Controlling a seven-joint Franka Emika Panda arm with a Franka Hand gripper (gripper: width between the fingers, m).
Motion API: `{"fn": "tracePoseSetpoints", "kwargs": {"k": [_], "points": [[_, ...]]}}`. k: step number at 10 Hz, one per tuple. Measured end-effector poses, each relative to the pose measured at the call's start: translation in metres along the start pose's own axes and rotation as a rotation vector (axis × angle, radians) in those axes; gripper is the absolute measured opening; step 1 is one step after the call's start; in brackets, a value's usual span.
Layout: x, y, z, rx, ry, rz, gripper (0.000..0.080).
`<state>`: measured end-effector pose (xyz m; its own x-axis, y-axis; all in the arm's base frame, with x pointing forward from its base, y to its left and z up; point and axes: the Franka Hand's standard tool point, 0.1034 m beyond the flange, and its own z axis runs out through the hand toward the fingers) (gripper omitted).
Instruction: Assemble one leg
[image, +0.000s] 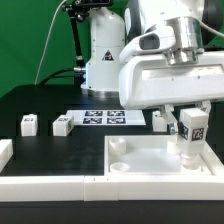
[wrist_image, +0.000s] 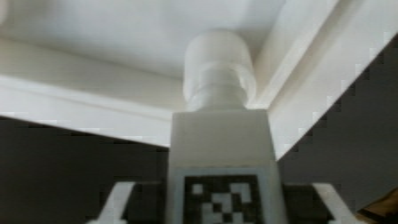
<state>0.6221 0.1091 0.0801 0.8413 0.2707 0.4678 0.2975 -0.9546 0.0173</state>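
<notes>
My gripper is shut on the leg, a small white block with a black-and-white tag facing the camera. It holds the leg upright over the corner of the flat white square panel on the exterior view's right, the leg's lower end at the panel's surface. In the wrist view the leg runs away from my gripper. Its round end points at the panel's raised corner. The fingers flank the leg's tagged end.
Three more legs stand on the black table: two on the exterior view's left and one behind the panel. The marker board lies behind them. A white wall runs along the front, with a white block at the left edge.
</notes>
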Motion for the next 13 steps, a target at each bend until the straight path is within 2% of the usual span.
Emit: {"fn": "tracePoseSetpoints", "kwargs": {"k": [2,5,10,11,12,13], "points": [[0.003,0.0,0.002,-0.006,0.03,0.001,0.0287],[-0.011,-0.002,0.014,-0.001,0.013,0.003,0.0287],[-0.009,-0.004,0.016,-0.006,0.047,0.0,0.0287],[-0.009,-0.004,0.016,-0.006,0.047,0.0,0.0449],[-0.009,-0.004,0.016,-0.006,0.047,0.0,0.0574],[-0.009,-0.004,0.016,-0.006,0.047,0.0,0.0574]]}}
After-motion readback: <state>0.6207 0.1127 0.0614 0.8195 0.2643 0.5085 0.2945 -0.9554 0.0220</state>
